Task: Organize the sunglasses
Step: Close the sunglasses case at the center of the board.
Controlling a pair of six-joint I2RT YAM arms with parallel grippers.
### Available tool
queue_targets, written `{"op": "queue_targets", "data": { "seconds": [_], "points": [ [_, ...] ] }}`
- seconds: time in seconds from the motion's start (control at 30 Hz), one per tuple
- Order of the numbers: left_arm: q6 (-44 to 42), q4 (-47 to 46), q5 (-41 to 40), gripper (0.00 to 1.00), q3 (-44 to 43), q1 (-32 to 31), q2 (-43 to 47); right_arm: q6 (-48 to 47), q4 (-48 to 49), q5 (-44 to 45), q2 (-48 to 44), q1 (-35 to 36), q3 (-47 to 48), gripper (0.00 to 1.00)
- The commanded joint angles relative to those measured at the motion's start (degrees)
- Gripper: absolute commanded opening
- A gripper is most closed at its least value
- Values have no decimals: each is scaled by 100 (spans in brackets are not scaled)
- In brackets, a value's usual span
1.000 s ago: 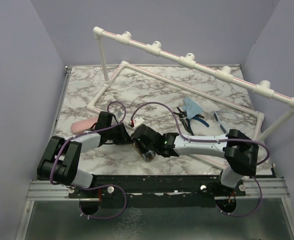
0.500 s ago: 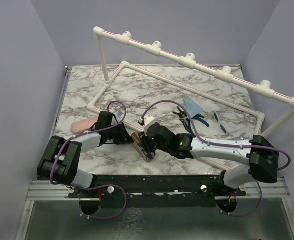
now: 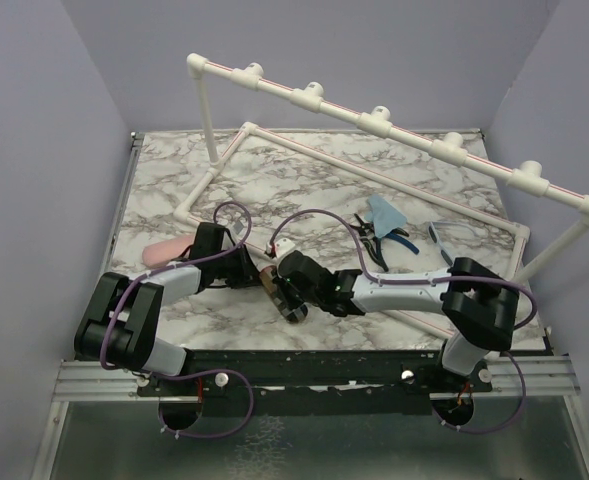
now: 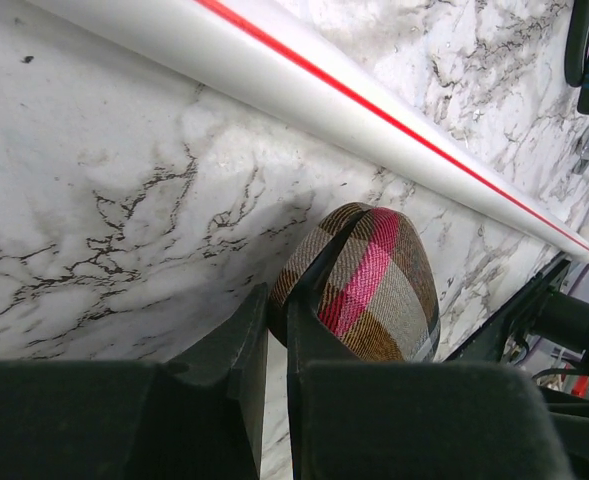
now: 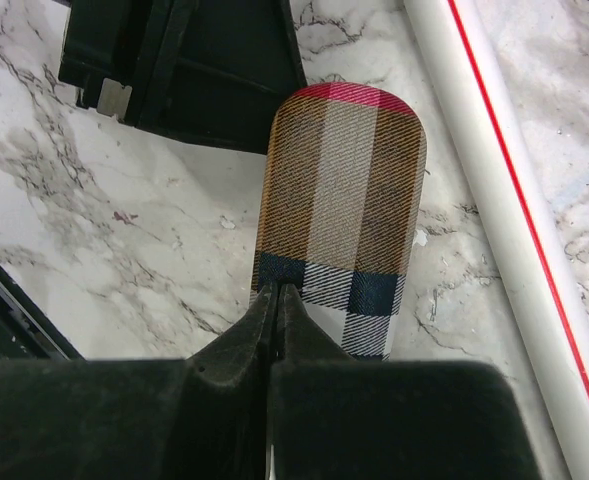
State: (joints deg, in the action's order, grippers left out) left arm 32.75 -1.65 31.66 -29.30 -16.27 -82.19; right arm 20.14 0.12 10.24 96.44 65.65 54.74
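Observation:
A brown plaid case (image 3: 269,278) lies near the table's front edge, between my two grippers. My left gripper (image 4: 277,318) is shut on the rim at one rounded end of the case (image 4: 374,285), one finger in its dark seam. At the opposite end of the case (image 5: 339,190), my right gripper (image 5: 277,290) has its jaws pressed together, the tips resting on the plaid top. Blue-framed sunglasses (image 3: 446,238) lie at the right, well away from both grippers (image 3: 252,270) (image 3: 286,296).
A white PVC pipe frame (image 3: 374,120) spans the table; its base pipe (image 4: 374,110) (image 5: 494,200) runs close beside the case. A pink case (image 3: 167,250) lies behind the left arm. Black-and-blue pliers (image 3: 382,240) and a blue cloth (image 3: 384,212) lie right of centre.
The right gripper opened over the plaid case, then shut at its near end, while that arm's elbow swung right and back. The left gripper kept its hold.

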Motion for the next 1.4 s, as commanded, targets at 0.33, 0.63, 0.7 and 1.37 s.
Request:
{"op": "queue_targets", "data": {
  "seconds": [0.33,0.63,0.7,1.37],
  "points": [
    [-238,139,62,0,-94,50,301,125,-1111,151,-173,-83,290,34],
    [-260,139,55,0,-80,80,318,-40,-1146,14,-368,-87,420,100],
    [-261,139,57,0,-76,79,318,-62,-1085,-89,-179,-87,424,100],
    [-349,340,78,5,-243,183,412,218,-1258,609,772,-118,552,63]
  ]
}}
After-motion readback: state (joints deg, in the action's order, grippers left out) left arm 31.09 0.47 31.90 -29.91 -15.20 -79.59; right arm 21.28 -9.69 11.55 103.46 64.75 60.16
